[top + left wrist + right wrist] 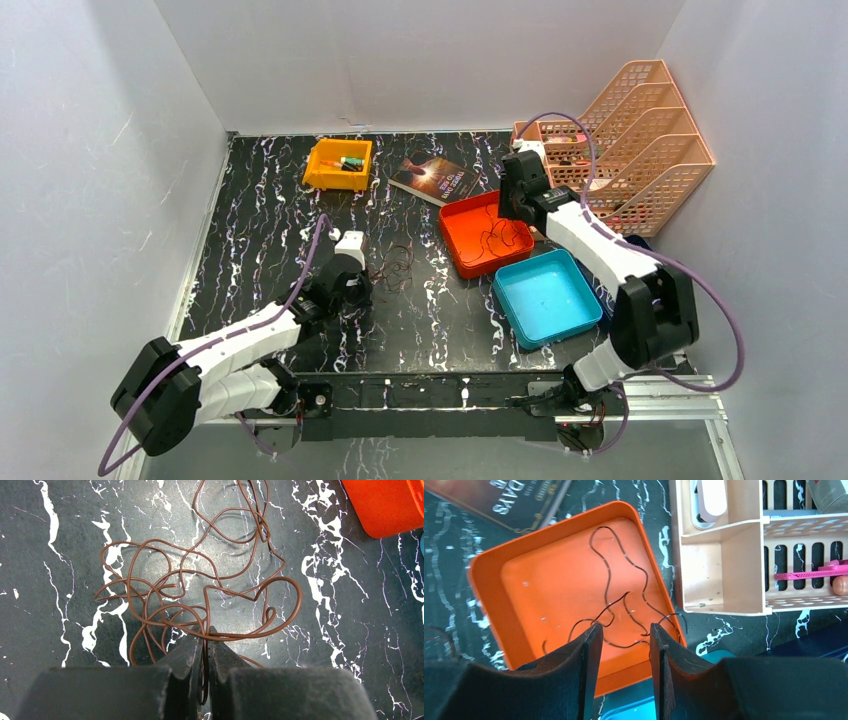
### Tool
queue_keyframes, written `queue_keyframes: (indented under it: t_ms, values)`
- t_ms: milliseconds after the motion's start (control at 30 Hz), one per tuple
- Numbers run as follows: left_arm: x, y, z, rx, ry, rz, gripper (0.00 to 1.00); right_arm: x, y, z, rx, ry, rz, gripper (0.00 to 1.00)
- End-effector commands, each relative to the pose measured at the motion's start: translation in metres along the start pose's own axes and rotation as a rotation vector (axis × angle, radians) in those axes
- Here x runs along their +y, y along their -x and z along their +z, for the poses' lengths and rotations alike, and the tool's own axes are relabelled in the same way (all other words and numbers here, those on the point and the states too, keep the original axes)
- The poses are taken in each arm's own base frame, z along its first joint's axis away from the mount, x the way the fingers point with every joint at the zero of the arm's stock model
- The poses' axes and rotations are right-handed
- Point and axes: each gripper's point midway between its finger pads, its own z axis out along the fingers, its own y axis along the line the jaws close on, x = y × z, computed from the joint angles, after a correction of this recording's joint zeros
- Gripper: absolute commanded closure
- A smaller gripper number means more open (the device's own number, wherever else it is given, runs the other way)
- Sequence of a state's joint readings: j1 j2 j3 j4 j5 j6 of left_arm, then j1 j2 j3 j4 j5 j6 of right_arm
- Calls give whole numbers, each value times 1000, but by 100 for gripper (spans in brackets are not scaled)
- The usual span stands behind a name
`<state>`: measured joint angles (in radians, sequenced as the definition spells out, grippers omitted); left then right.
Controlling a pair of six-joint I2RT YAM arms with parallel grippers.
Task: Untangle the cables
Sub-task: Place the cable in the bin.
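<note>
A thin brown cable (pixel 200 587) lies in loose tangled loops on the black marbled table (pixel 350 645); in the top view this brown cable (pixel 395 262) sits just right of my left gripper (pixel 352 285). My left gripper (pixel 205 636) is shut on a strand of the brown cable at the tangle's near edge. A thin black cable (pixel 624 600) lies loose inside the orange tray (pixel 489 565), seen in the top view as the black cable (pixel 492 235) in the orange tray (pixel 452 212). My right gripper (pixel 625 629) hovers open above that tray's back right side, nothing between its fingers.
A teal tray (pixel 520 308) lies just in front of the orange tray. A yellow bin (pixel 318 172) with small items and a book (pixel 434 178) lie at the back. A peach file rack (pixel 650 140) stands at the back right, with a peach organiser (pixel 724 575) next to the orange tray.
</note>
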<state>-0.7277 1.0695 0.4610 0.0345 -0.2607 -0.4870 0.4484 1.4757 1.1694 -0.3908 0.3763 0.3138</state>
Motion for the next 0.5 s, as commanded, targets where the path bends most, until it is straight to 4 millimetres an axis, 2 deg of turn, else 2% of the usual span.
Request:
queue_keyframes:
  t_ms: [0,367,467]
  values:
    - [-7,19,-8,-40,-27,-3,100,-8,-9,20,91,-50,18,52]
    - [-5,19,-12,-51,-29,-12,100,-7,-48,45,242,-82,8,51]
    - [-5,19,-13,-50,-28,-12,100,3,-54,51,266,-32,8,51]
